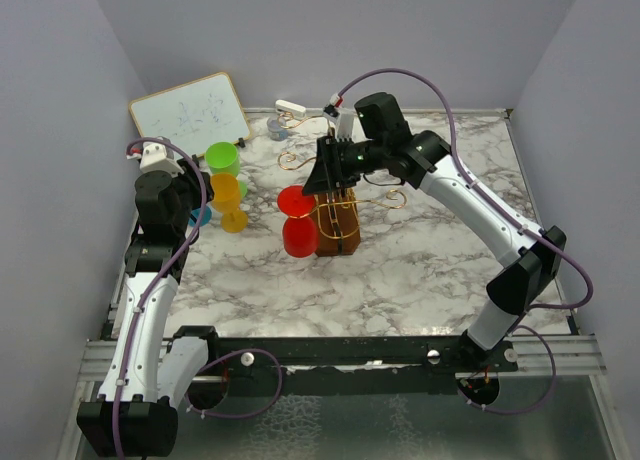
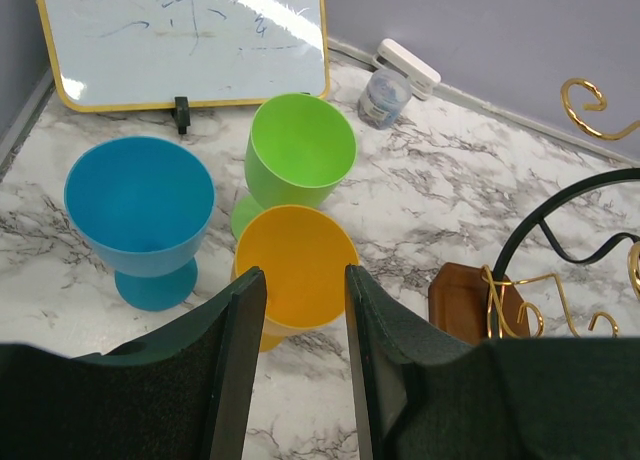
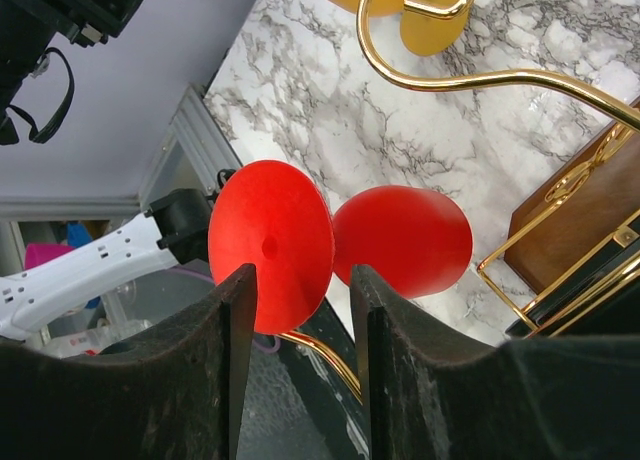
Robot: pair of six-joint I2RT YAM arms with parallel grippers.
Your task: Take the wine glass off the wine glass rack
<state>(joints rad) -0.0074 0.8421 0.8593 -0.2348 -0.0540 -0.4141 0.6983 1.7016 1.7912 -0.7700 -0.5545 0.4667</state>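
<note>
The red wine glass [image 1: 298, 223] hangs upside down from a curled gold arm of the wine glass rack [image 1: 338, 232], which has a brown wooden base. In the right wrist view its round foot [image 3: 270, 242] and bowl [image 3: 405, 240] show just beyond my fingers. My right gripper [image 3: 300, 272] is open, with the lower edge of the foot and the gold wire arm [image 3: 322, 347] showing between the jaws. I see no contact with the glass. My left gripper [image 2: 302, 272] is open and empty, over a yellow glass [image 2: 295, 260].
Blue [image 2: 140, 210] and green [image 2: 300, 152] glasses stand by the yellow one at the left. A whiteboard [image 1: 188, 110] leans at the back left. A small jar [image 2: 384, 97] and a white bar [image 2: 407, 64] lie by the back wall. The rack's wooden base [image 2: 462, 300] shows at the left gripper's right.
</note>
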